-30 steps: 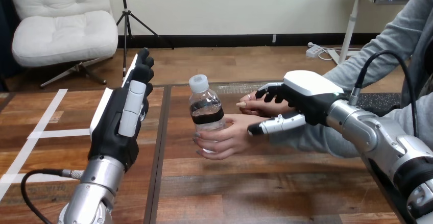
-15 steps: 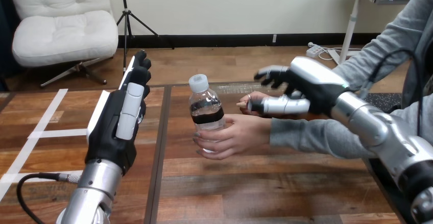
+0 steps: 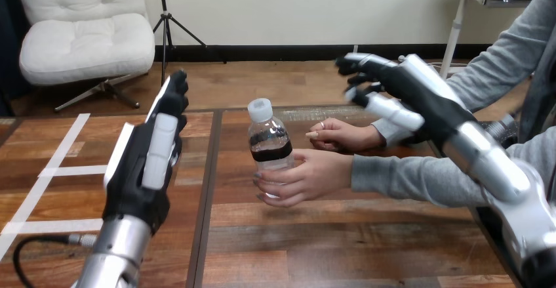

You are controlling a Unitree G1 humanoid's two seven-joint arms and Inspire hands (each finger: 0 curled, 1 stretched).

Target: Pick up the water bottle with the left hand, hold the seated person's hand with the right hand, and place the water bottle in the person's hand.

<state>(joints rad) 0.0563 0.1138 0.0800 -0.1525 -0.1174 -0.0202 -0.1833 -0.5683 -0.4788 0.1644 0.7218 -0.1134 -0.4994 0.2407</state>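
Head view: we find the water bottle [image 3: 269, 140] upright over the table [image 3: 341, 235], gripped in the person's nearer hand [image 3: 308, 176]; handover looks complete. The left robot hand [image 3: 147, 163] stands apart, fingers straight, empty. The right robot hand [image 3: 400, 88] hovers above, fingers loose, holding nothing

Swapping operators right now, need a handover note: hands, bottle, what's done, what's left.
Hands: left hand open, upright, left of the bottle and apart from it; right hand open, raised over the person's farther hand, holding nothing.
Bottle: upright, gripped by the person's nearer hand.
Done: bottle is with the person.
Left: likely just bringing both arms back.
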